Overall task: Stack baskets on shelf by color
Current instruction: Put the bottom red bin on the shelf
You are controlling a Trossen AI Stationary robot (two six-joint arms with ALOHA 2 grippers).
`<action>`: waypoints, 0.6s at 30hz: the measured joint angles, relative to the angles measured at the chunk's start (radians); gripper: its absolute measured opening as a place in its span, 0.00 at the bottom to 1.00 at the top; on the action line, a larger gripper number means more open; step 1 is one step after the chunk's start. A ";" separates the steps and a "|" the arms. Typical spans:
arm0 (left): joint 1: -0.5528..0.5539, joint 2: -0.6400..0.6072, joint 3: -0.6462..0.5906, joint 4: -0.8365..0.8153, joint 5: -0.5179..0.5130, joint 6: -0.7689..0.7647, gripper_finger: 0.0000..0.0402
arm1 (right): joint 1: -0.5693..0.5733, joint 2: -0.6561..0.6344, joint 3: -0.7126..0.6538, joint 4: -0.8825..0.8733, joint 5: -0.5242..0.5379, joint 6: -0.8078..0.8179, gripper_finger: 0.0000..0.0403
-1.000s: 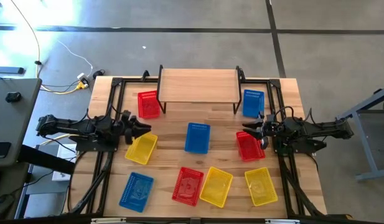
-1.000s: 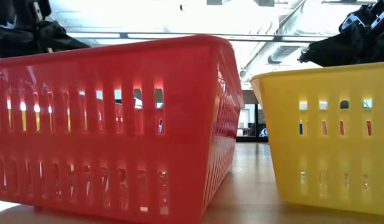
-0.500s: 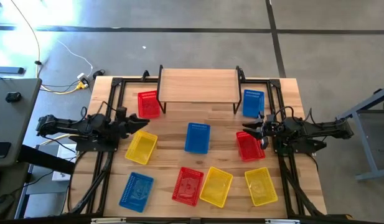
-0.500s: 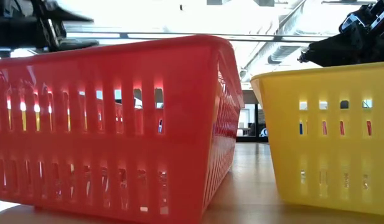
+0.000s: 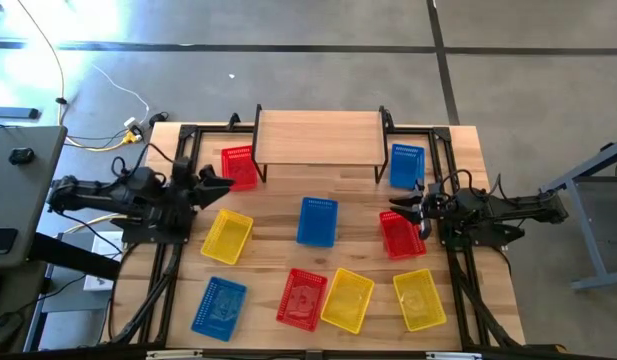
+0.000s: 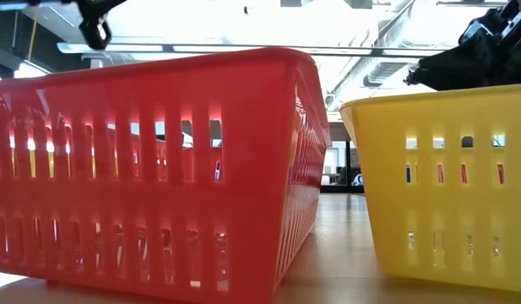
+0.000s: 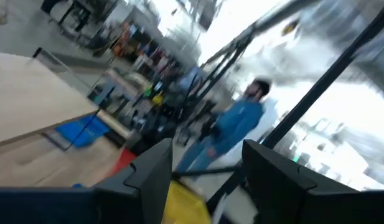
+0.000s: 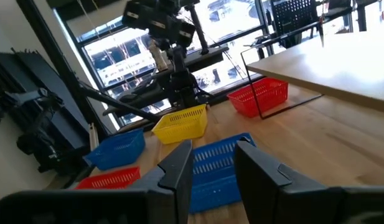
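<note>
Shelf [image 5: 318,136]: at the table's far edge, centred, top bare.
Red baskets: one [image 5: 239,167] beside the shelf's left legs; one [image 5: 400,235] at mid-right; one [image 5: 303,297] in the near row.
Blue baskets: one [image 5: 407,165] beside the shelf's right legs; one [image 5: 317,221] at mid-table; one [image 5: 219,306] near-left.
Yellow baskets: one [image 5: 227,237] at mid-left; two [image 5: 348,300] [image 5: 419,298] in the near row, right of the red one.
Left gripper [image 5: 216,183]: raised, just beside the far-left red basket, fingers spread, holding nothing.
Right gripper [image 5: 405,210]: over the far end of the mid-right red basket, fingers spread, pinching nothing.
Person [image 7: 232,127]: in blue, standing beyond the table.
</note>
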 joint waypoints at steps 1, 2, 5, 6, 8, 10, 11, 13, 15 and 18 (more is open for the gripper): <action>0.000 0.038 0.037 -0.036 0.010 0.013 0.46 | 0.000 0.000 0.000 0.000 0.003 0.007 0.26; 0.000 0.078 0.072 -0.067 0.022 0.027 0.46 | 0.000 0.000 0.000 0.000 0.005 0.009 0.26; 0.000 0.203 0.167 -0.128 0.068 0.065 0.46 | 0.000 0.000 0.000 0.001 0.008 0.028 0.26; 0.000 0.244 0.195 -0.140 0.084 0.076 0.46 | 0.000 0.000 0.000 0.001 0.009 0.047 0.26; -0.003 0.326 0.242 -0.147 0.121 0.099 0.46 | 0.000 0.000 0.000 0.004 0.021 0.101 0.26; -0.017 0.403 0.283 -0.148 0.157 0.125 0.46 | 0.000 0.000 0.000 0.006 0.043 0.146 0.26; -0.027 0.441 0.304 -0.148 0.166 0.140 0.46 | 0.000 0.000 0.000 0.007 0.049 0.162 0.26; -0.052 0.505 0.336 -0.155 0.172 0.167 0.46 | 0.000 0.000 0.000 0.007 0.056 0.167 0.26; -0.081 0.562 0.370 -0.174 0.169 0.184 0.46 | 0.000 0.000 0.000 0.007 0.056 0.167 0.26; -0.130 0.642 0.413 -0.209 0.157 0.186 0.46 | 0.000 0.000 0.000 0.007 0.063 0.167 0.26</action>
